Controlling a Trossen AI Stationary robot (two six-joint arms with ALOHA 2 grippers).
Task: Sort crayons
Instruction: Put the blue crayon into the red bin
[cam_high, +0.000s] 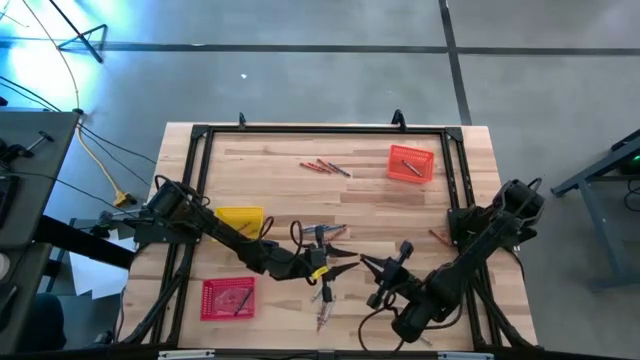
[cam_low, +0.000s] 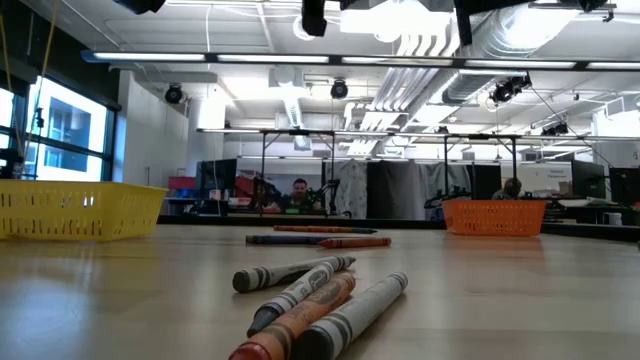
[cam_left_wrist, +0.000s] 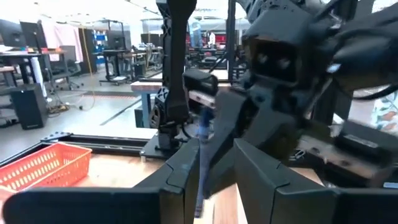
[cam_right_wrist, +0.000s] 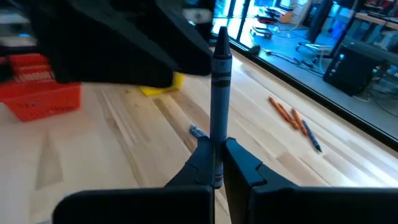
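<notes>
1. My right gripper (cam_right_wrist: 214, 146) is clenched on a dark grey crayon (cam_right_wrist: 219, 93). It grips the lower end, and the crayon stands upright out of my fingers with its point uppermost.
2. My left gripper (cam_left_wrist: 216, 149) faces the right one above the front middle of the table (cam_high: 400, 210). Its fingers stand apart, released, and a bluish stick (cam_left_wrist: 202, 155) shows in the gap, close to one finger. I cannot tell whether that finger touches it.
3. From above, the two grippers meet tip to tip, with the left arm reaching in from the left edge and the right arm from the right edge.
4. Just beneath and in front of them lie four loose crayons (cam_low: 320, 300), bunched side by side near the table's front edge.
5. A few more crayons (cam_high: 325, 232) lie just behind the grippers, toward the table's middle.
6. The yellow tray (cam_high: 240, 220) sits under my left arm. The red tray (cam_high: 228, 297) sits near the front left corner and has crayons inside.
7. The orange tray (cam_high: 411, 163) stands near the far right corner. A short row of crayons (cam_high: 325, 168) lies to its left, well apart from it.
8. One reddish crayon (cam_high: 438, 237) lies against the right edge, beside my right arm.
9. Bare wood shows between the middle crayons and the far row, and between the orange tray and my right arm.
</notes>
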